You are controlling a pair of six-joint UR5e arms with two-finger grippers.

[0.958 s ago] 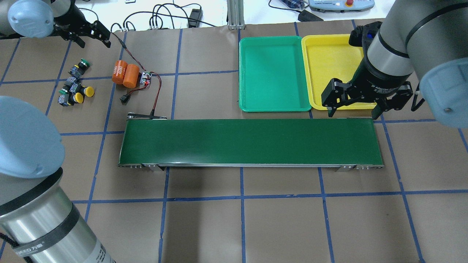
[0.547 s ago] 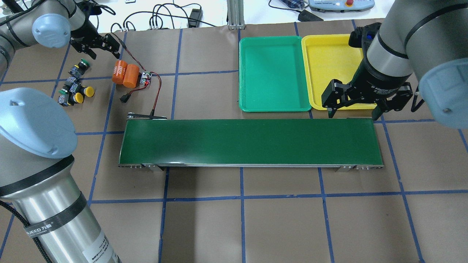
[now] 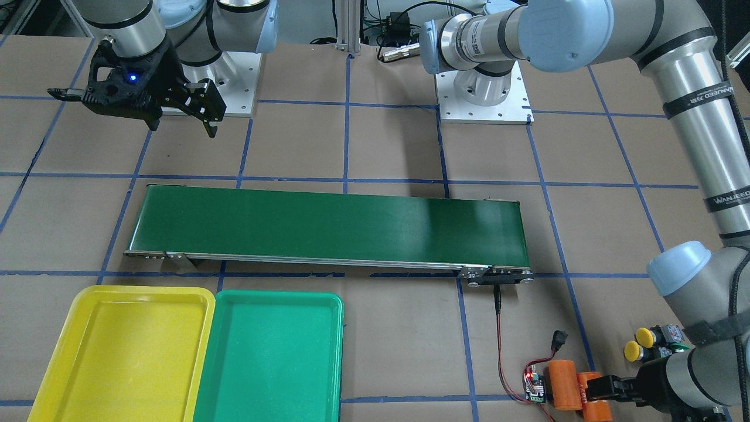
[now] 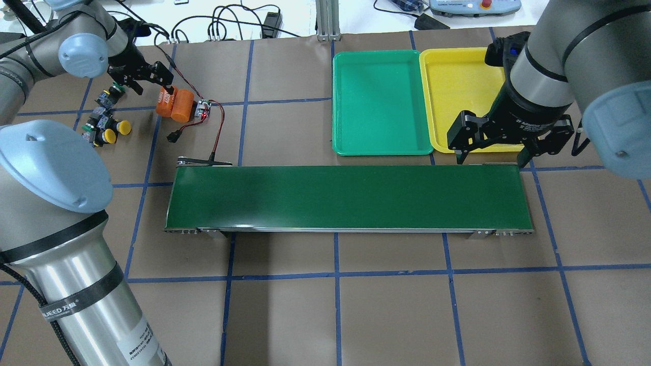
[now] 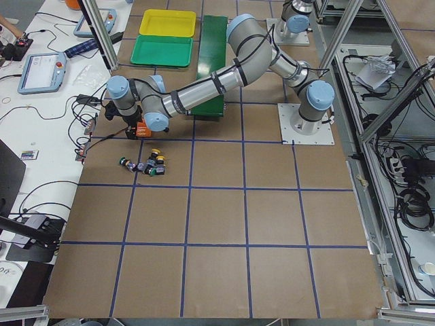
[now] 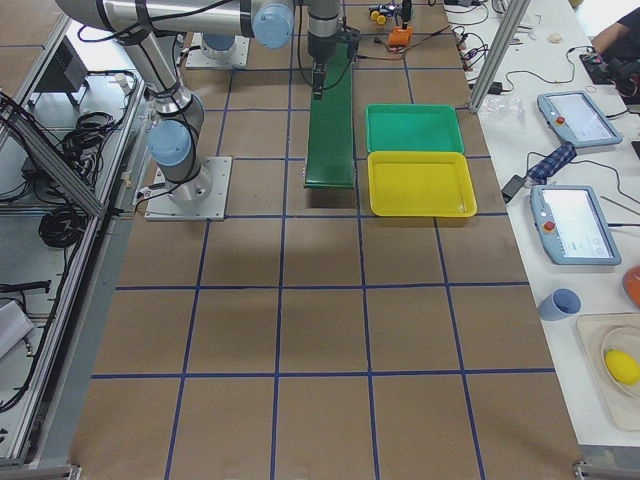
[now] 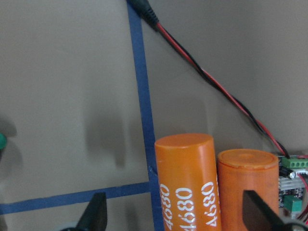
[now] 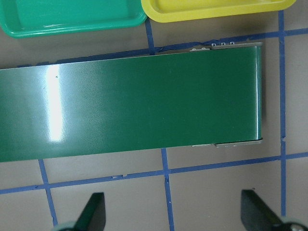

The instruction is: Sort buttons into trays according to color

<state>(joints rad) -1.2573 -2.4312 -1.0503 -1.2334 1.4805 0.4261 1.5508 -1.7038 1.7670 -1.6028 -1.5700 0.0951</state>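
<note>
The buttons lie in a loose group at the table's far left: two yellow-capped ones (image 4: 123,127) (image 4: 108,135), a green one (image 4: 89,125) beside them and a green one (image 4: 110,93) farther back, partly under my left wrist. The yellow caps (image 3: 644,336) also show in the front view. My left gripper (image 4: 152,86) is open and empty, low between the back green button and the orange cylinders (image 7: 185,183). My right gripper (image 4: 492,155) is open and empty over the conveyor's right end. The green tray (image 4: 379,151) and the yellow tray (image 4: 457,56) stand side by side, both bare.
The long dark-green conveyor belt (image 4: 348,197) lies across the middle. Two orange cylinders (image 4: 175,104) marked 4680, a small circuit board (image 4: 203,110) and red-black wires (image 4: 219,127) lie right of the buttons. Cables and pendants lie beyond the back edge.
My left gripper has moved down, to beside the orange cylinders. My right gripper has stayed put. The buttons have not moved.
</note>
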